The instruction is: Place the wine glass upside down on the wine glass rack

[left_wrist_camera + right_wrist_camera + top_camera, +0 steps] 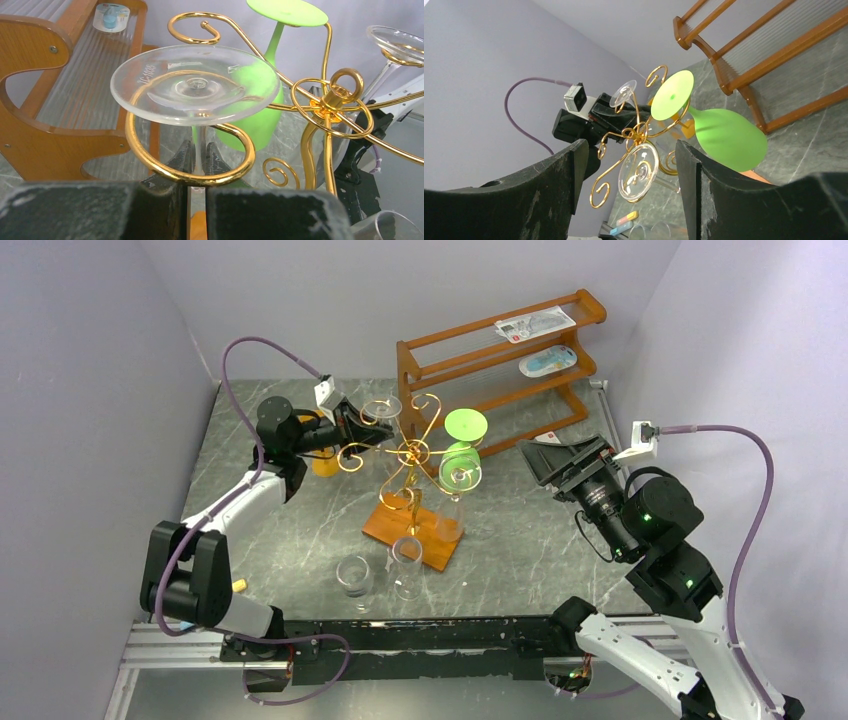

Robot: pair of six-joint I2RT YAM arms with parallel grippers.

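**A:** So, the left gripper [199, 156] is pinching the wine glass [195, 90] by its thin stem, foot up, inside a scroll arm of the wine glass rack [332, 97].

**B:** It's looking light, stiff, slick and breakable. The stem just under the foot is probably the safest hold. Is the foot resting on the wire?

**A:** I can't tell. Further right, the right gripper [631, 150] is hanging with its jaws apart, carrying nothing.

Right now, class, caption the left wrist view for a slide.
Left hand grips upside-down clear glass by its stem, in gold rack loop.
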